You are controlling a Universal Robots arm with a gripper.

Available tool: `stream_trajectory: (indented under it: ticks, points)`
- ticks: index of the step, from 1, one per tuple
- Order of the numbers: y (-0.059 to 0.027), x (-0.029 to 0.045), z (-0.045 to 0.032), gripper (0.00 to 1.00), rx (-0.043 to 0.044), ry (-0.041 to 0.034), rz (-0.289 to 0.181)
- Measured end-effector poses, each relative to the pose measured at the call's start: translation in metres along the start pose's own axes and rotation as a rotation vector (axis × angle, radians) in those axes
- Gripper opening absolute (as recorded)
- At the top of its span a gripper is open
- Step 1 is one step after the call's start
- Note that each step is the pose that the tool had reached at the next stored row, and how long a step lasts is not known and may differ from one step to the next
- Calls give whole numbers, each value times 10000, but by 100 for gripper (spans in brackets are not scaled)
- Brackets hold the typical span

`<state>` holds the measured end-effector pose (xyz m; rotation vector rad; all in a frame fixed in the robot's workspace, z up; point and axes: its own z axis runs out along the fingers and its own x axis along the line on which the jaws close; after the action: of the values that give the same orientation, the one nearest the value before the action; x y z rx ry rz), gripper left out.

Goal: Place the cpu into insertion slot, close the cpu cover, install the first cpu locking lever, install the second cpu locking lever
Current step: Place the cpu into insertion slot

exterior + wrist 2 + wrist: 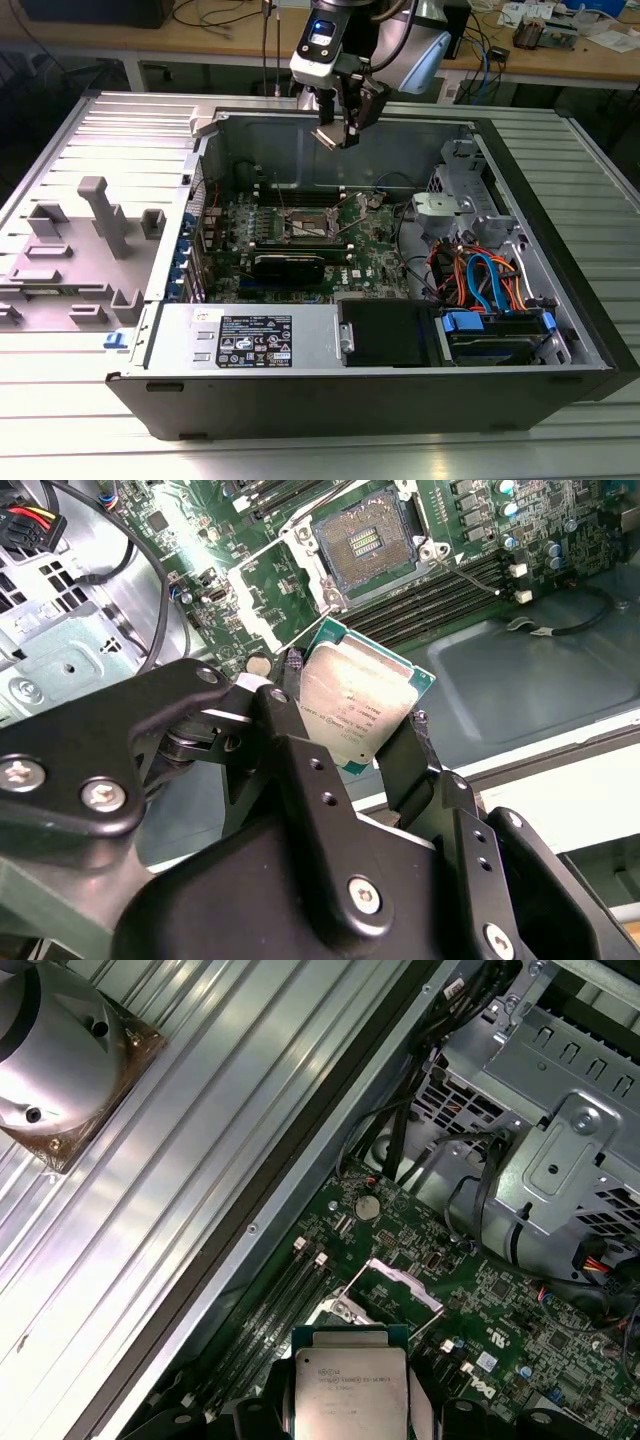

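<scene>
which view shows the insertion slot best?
Second wrist view: the insertion slot sits open, dark centre and rim unobstructed. The exterior view shows it far off on the motherboard. In the first wrist view the gripped cpu covers most of it.

cpu (355,705): dull silver metal top, green board edge | socket (365,540): dark centre, shiny metal frame | motherboard (395,1230): glossy green | case (170,335): matt grey sheet metal | table (300,455): ribbed metal, soft sheen
</scene>
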<state>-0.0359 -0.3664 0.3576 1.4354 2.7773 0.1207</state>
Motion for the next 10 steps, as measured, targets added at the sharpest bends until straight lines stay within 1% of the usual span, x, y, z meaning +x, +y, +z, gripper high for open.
stream_trajectory:
  ticks: [2,4,5,8,10]
  points:
    - [0,-1,0,55,0,-5,58]
    - [-1,-1,3,55,-6,-21,285]
    - [-1,-1,6,55,-12,-36,479]
    - [-1,-1,11,55,-18,-64,828]
    - [-3,-3,16,55,-21,-93,1146]
